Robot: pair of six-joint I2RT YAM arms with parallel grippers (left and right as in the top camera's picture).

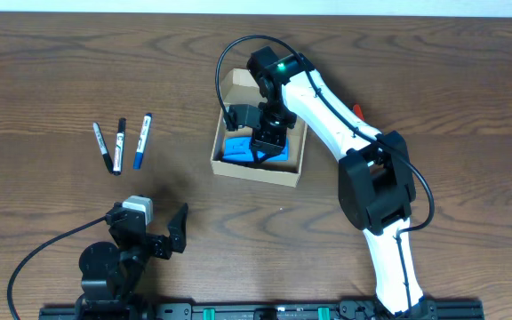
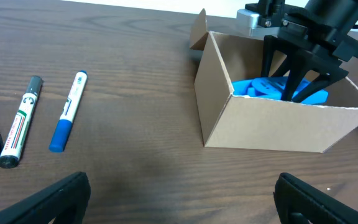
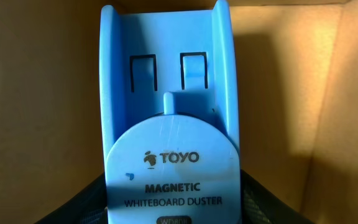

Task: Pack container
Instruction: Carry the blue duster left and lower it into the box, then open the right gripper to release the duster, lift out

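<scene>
- Left claw [image 1: 149, 220] stands wide open and empty at the near edge of the desk [image 2: 135, 62]; I would leave it parked there
- Markers [image 2: 20, 121] lie side by side, well apart from the box [image 2: 278, 127], which sits mid-desk with its flap open
- Right claw [image 2: 294, 84] reaches down inside the box, half closed on the blue duster [image 3: 166, 124], pads seemingly against its sides
- Settle the duster flat on the box floor, open wide, then rise straight up, clear of the walls

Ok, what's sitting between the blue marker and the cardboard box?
Nothing: only bare wooden table lies between the blue marker and the container, clear in the overhead and left wrist views.
</scene>
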